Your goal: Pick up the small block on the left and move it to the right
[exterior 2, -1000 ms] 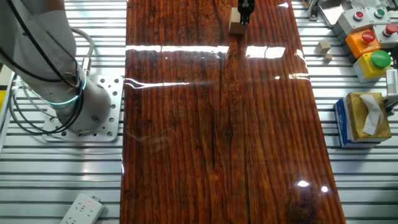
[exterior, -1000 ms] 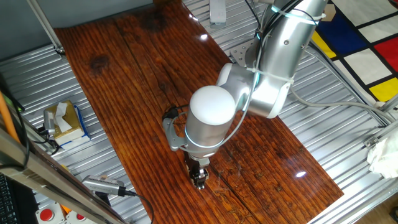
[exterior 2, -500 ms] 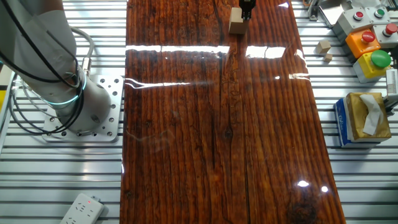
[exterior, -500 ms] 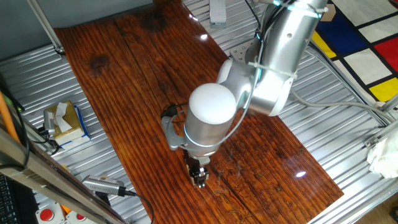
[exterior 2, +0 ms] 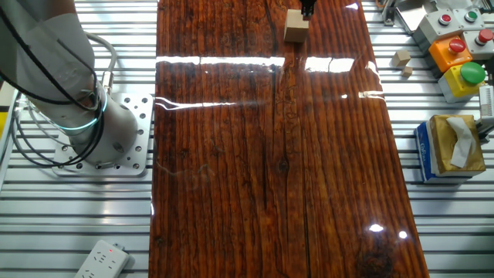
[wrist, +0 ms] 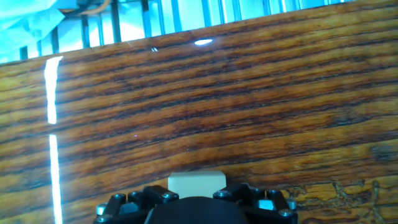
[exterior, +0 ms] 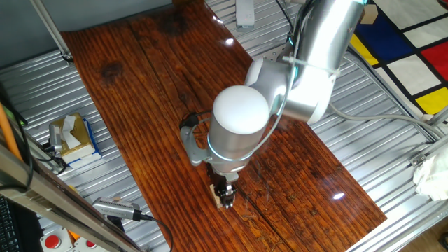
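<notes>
Hand view: the small block (wrist: 195, 183) sits at bottom centre of the frame, right at the edge of the hand's black housing. Only its pale top face shows, flat and matte with square edges.

The hand (exterior: 224, 197) is raised over the worktop (exterior: 147, 84), lower centre in one fixed view, with the block's tan corner peeking out below the fingers. Fingertips are hidden by the housing and the wrist, but the hand is open, not clenched on the block, and the block rests on the board below it.

In the other fixed view the block (exterior 2: 295, 25) is at top centre, with the dark fingers raised clear above it, only overlapping its upper right corner at the frame edge.

Handling, judged: plain wooden cube, so light, rigid and not fragile. Bare wood should give decent friction. Best hold is two opposite flat sides, centred, with the fingers square to the faces; an off-centre pinch could twist it.

The worktop is a dark reddish plank with heavy straight grain, glossy enough to throw glare streaks. Around it lies ribbed aluminium. Farther out, at left in one fixed view, sits a yellow-and-blue tissue box (exterior: 72, 136).
</notes>
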### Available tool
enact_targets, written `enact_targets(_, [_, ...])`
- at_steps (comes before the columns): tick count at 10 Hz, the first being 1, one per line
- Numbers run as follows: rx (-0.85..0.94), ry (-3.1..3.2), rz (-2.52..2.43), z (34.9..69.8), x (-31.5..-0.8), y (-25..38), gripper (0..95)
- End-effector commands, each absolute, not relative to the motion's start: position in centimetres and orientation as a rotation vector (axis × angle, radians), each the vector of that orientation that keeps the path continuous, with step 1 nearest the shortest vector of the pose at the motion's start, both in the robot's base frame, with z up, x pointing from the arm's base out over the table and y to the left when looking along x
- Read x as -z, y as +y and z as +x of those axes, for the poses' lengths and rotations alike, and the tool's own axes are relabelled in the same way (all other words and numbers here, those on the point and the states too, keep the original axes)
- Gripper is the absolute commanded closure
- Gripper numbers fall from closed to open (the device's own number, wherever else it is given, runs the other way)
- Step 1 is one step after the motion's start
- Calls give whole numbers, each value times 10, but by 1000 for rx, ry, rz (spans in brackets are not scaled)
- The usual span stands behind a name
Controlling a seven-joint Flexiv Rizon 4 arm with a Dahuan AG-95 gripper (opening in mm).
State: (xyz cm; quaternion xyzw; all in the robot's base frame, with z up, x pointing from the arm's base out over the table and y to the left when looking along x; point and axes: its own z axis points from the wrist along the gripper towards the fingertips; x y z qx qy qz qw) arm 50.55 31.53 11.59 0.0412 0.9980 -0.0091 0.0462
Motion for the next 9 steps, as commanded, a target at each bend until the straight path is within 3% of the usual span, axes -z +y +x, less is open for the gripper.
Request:
enact_targets(1, [52, 3044, 124, 505, -122, 317, 570])
enact_targets(2, [67, 3043, 122, 504, -126, 318, 760])
enact_targets(3, [66, 3042, 121, 504, -127, 318, 760])
enact_targets(4, [63, 3043, 108, 503, -128, 318, 950])
enact_targets(9, [55, 3033, 139, 503, -128, 318, 950])
